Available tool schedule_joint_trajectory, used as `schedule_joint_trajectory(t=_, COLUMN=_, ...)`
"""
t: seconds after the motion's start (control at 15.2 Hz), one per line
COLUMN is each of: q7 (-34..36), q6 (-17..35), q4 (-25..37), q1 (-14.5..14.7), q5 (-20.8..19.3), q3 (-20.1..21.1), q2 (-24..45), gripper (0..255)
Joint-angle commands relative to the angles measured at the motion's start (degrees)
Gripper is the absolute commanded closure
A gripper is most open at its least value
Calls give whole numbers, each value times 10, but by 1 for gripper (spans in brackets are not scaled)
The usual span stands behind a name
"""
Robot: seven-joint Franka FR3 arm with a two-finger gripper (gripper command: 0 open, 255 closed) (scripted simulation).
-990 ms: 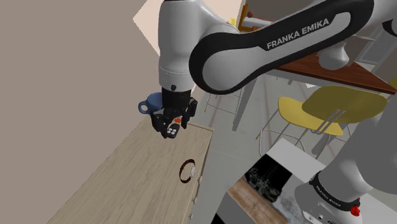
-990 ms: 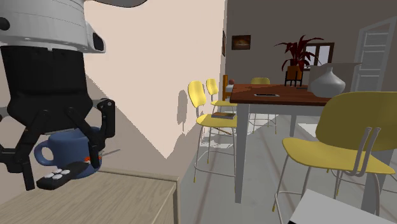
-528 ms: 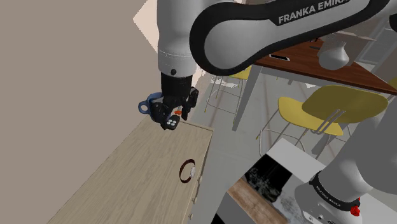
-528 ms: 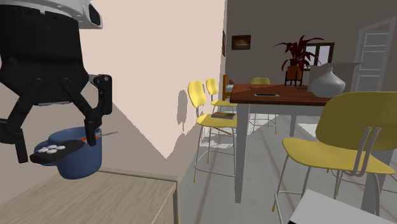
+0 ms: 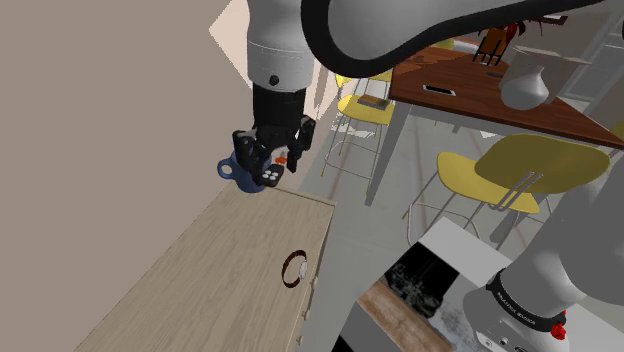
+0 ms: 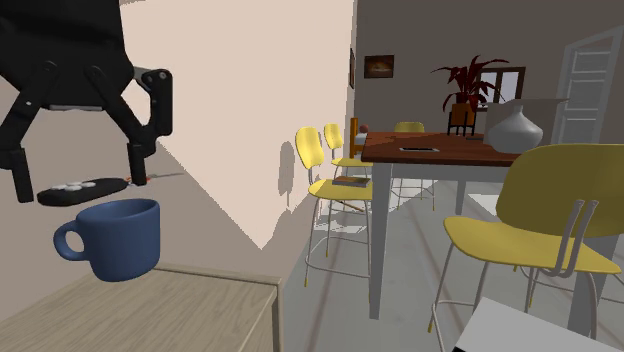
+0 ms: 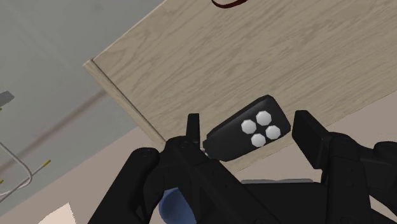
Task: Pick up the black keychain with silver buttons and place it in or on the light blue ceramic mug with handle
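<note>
Black keychain (image 6: 76,188) clasped by fingers (image 6: 19,175), above blue mug (image 6: 120,240)

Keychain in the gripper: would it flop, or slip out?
Probably stiff: the keychain sits level in the gripper without sagging. Likely light, being small beside the mug. Pinched end to end, it might slip.

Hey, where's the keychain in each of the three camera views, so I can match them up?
Shoulder view: keychain left of centre, upper half, overlapping the mug.
Second exterior view: far left, mid-height, above the mug, not touching it.
Wrist view: clasped between the fingers, tabletop edge behind it.
Shared landmark: the blue mug.
</note>
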Motion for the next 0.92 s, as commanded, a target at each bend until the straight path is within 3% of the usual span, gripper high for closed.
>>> schedule_joint_trajectory(t=0.0, q7=-1, q6=-16, q4=15, q1=0, q5=0, q3=0, q2=0, gripper=255)
schedule_joint_trajectory(t=0.4, q7=-8, q6=-62, q4=153, q1=1, q5=-51, q3=-12, q2=106, gripper=255)
schedule_joint_trajectory(t=0.86, q7=-29, q6=-153, q4=400, q1=35, q5=-116, q3=-37, q2=272, gripper=255)
